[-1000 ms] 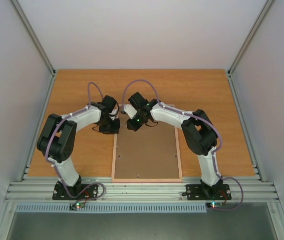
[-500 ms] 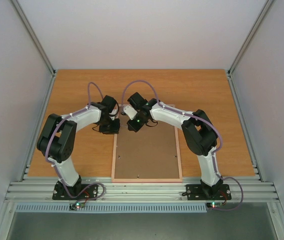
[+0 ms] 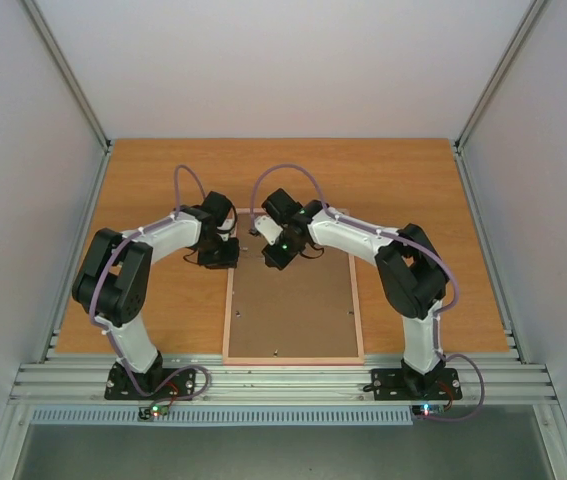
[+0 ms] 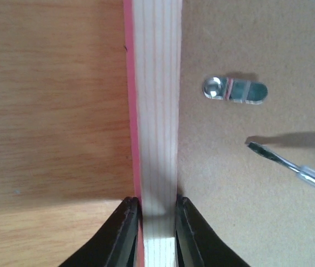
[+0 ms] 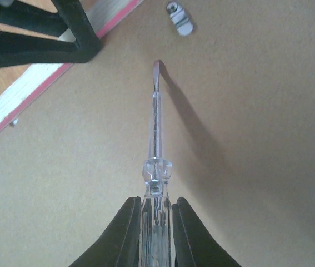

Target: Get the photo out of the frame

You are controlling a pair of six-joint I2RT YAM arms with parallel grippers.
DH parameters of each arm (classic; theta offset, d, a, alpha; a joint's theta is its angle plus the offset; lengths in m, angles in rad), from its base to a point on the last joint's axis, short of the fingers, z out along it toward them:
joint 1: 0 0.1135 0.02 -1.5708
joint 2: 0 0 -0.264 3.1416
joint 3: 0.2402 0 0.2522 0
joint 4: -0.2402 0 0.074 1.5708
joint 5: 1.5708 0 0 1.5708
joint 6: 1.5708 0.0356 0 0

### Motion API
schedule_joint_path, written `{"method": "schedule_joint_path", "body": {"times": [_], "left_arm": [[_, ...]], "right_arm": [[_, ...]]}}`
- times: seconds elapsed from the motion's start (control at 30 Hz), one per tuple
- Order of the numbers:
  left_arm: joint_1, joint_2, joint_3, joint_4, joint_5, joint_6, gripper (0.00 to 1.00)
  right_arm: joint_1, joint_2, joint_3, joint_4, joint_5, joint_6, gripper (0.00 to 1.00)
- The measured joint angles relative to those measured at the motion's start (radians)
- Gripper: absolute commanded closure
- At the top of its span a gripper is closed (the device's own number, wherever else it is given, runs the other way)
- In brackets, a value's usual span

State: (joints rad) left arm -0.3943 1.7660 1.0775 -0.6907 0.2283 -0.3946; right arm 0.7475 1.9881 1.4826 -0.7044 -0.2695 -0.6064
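Shifted rightward, right pincer (image 5: pixel 156 207) grips a clear screwdriver (image 5: pixel 155 128); left pincer (image 4: pixel 157 210) clamps the wooden-rimmed frame (image 4: pixel 156 111).

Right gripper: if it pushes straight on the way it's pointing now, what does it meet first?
The screwdriver in the right gripper leads, and its tip looks about to meet the frame's backing board, just short and left of the metal clip. Depth is unclear.
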Motion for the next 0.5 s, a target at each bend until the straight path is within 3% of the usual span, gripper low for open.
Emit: {"method": "schedule_joint_path", "body": {"times": [0.3,0.5], "left_arm": [[0.011,-0.031,-0.006,-0.037,0.058,-0.006,0.67],[0.055,-0.048,0.002,-0.046,0.094,-0.013,0.58]], "right_arm": [[-0.014,-0.117,-0.088,0.021,-0.017,0.031,0.99],[-0.092,-0.214,-0.162,0.066,-0.016,0.072,0.99]]}}
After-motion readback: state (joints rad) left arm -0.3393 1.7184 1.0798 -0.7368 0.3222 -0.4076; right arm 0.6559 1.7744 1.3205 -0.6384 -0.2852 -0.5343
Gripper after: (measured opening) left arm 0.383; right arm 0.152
